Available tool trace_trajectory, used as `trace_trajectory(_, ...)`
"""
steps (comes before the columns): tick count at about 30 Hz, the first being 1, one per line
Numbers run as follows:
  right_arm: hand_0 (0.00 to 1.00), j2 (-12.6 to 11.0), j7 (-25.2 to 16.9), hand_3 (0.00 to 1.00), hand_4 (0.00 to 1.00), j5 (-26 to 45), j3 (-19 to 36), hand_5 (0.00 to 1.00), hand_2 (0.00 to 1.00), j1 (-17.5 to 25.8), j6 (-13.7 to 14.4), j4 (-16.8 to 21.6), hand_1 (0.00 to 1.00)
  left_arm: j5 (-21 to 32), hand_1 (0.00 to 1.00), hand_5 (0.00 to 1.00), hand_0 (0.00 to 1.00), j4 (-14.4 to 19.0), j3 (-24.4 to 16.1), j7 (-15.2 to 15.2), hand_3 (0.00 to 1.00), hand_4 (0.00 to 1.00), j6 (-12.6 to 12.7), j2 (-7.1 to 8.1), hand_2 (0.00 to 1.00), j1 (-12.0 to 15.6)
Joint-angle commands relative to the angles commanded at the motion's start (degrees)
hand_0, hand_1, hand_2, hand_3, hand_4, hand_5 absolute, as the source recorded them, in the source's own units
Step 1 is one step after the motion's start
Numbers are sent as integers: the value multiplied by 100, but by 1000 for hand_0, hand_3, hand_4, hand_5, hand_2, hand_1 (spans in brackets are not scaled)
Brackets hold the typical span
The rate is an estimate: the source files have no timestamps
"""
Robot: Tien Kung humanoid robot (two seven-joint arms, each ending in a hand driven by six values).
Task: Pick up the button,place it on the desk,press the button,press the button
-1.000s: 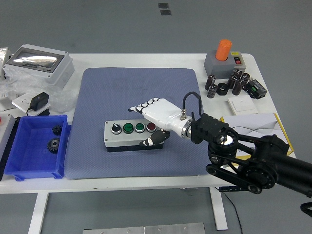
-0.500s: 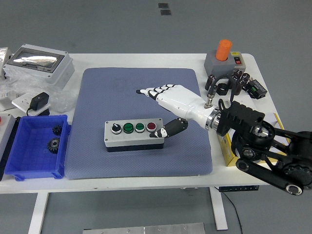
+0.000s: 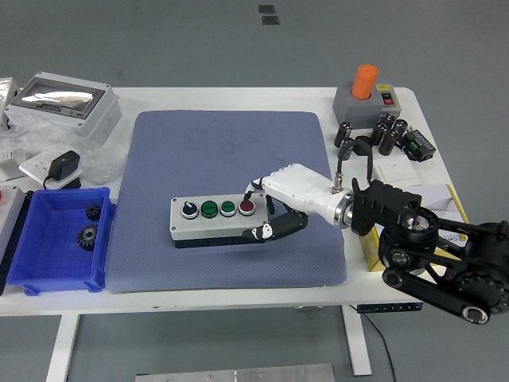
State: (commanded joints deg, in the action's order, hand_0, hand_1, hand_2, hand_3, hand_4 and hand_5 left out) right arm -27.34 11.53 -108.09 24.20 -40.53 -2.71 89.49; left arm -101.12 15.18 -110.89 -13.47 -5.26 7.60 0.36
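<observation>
A grey button box (image 3: 208,225) lies on the blue-grey mat (image 3: 231,151). It carries a black selector knob, two green buttons (image 3: 209,209) and a red button (image 3: 246,208) in a row. My right hand (image 3: 274,199), white with black joints, reaches in from the right. Its fingers are curled, with an extended fingertip (image 3: 254,188) just above the red button at the box's right end. Its thumb (image 3: 266,231) lies along the box's front right corner. It grasps nothing. The left arm is out of view.
A blue bin (image 3: 32,263) with gears (image 3: 86,235) sits at the left edge. A grey enclosure (image 3: 60,99) and a black adapter (image 3: 64,165) lie at the far left. An orange-topped switch box (image 3: 364,94), capacitors (image 3: 387,134) and a white plate (image 3: 395,172) stand at the right.
My right hand lifted off the box and swung back to the right with fingers stretched. It has since come down again with fingers curled, a fingertip over the red button.
</observation>
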Motion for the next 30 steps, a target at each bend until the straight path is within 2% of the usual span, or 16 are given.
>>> trace_trajectory(10,153,120,47,717,500,-46,-156,667,186,-2,74,-198,131,-32,675,707,688,-21,-30,72,765,830,-10,-1,632,-20)
trace_trajectory(17,151,117,47,717,503,-26,-226,657,185,-4,130,-191,129,-40,675,708,689,-32,-37,137,765,831,41,0,631,-14)
trace_trajectory(21,149,19,-66,717,509,224,136,650,185,59,198,-73,130,-38,675,723,689,-35,-37,151,765,821,68,7,630,-6)
trace_trajectory(26,147,-145,-297,717,513,794,803,647,185,285,82,255,130,-16,675,737,689,-38,-24,153,764,813,84,7,630,3)
trace_trajectory(30,143,-122,-685,716,513,1286,1362,634,186,683,390,449,134,8,675,743,688,-39,-3,138,763,814,96,2,630,15)
